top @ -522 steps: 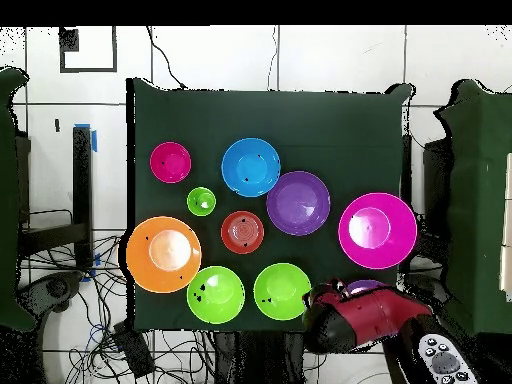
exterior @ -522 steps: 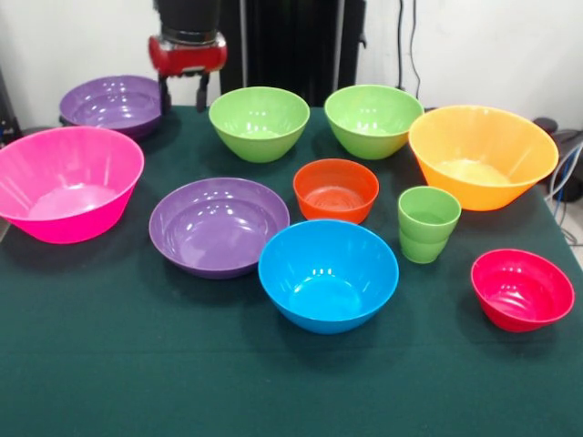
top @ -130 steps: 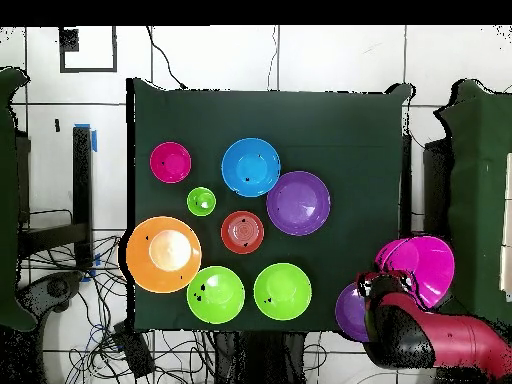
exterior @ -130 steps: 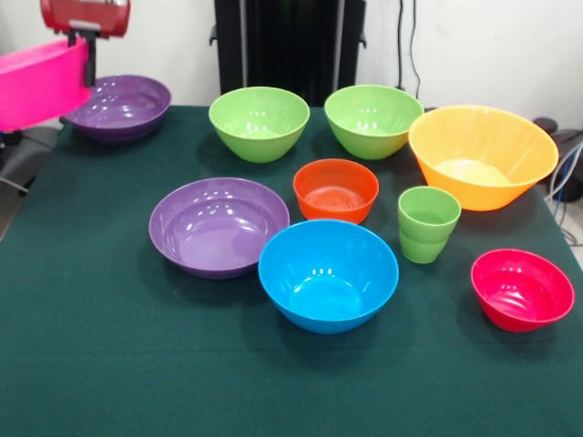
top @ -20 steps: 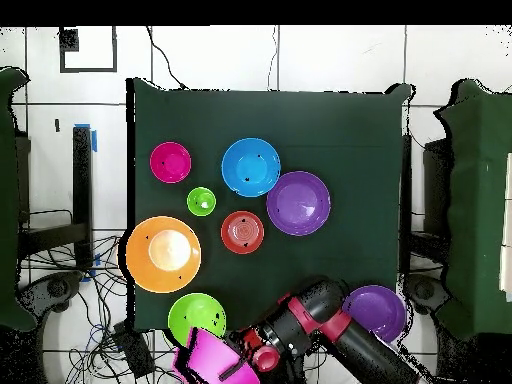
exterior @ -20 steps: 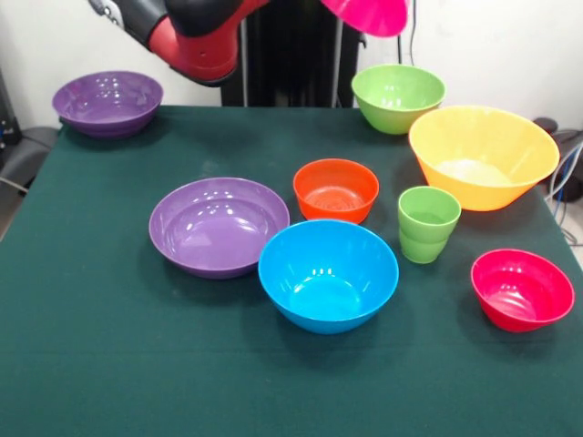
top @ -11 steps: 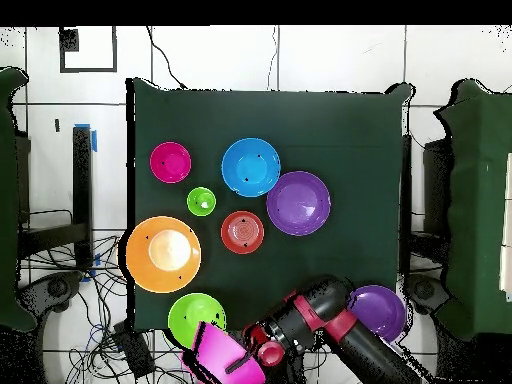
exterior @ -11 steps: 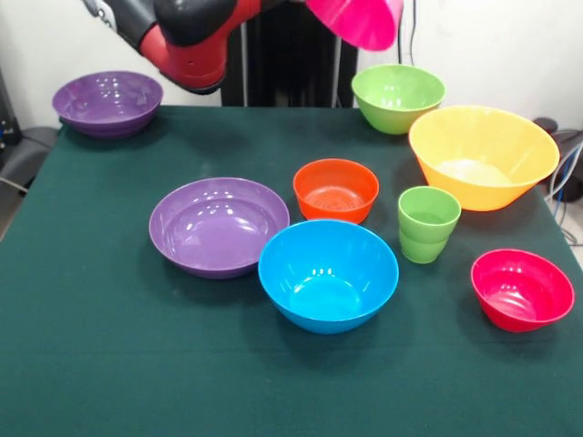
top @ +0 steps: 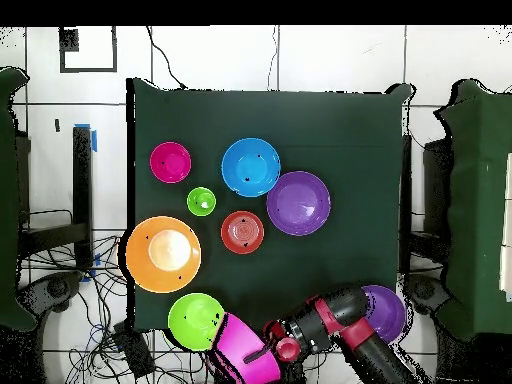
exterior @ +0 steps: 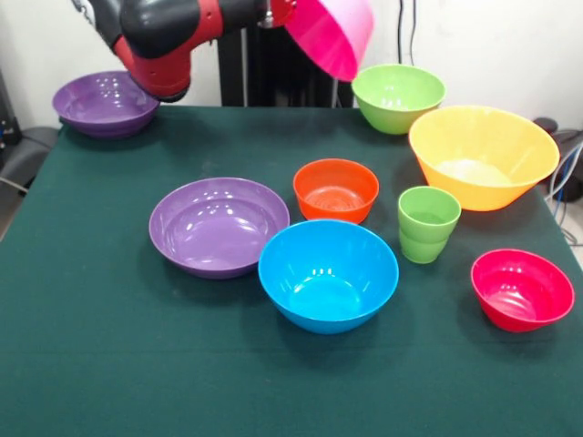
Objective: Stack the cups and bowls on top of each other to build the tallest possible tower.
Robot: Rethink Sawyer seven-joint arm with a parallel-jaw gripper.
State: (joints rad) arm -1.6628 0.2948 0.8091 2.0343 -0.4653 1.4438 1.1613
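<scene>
My gripper [exterior: 281, 11] is shut on the rim of the large hot-pink bowl [exterior: 330, 35]. It holds the bowl tilted in the air above the table's back edge, left of a lime-green bowl [exterior: 398, 96]. In the overhead view the gripper [top: 265, 352] and pink bowl [top: 243, 352] hang beside that green bowl [top: 197, 320]. On the table stand the yellow-orange bowl [exterior: 483, 157], small orange bowl [exterior: 335, 189], blue bowl [exterior: 328, 273], red-pink bowl [exterior: 522, 289], a purple bowl [exterior: 219, 225], and a lime-green cup.
A second purple bowl [exterior: 105, 102] sits at the back left corner, partly under the arm [top: 360, 330] in the overhead view. Dark green cloth [exterior: 109, 364] covers the table. Cables lie on the floor past the table's edge [top: 100, 330].
The arm has swung the pink bowl left and a little lower in the front view, tilting it further. The bowls and cup on the table have not moved.
</scene>
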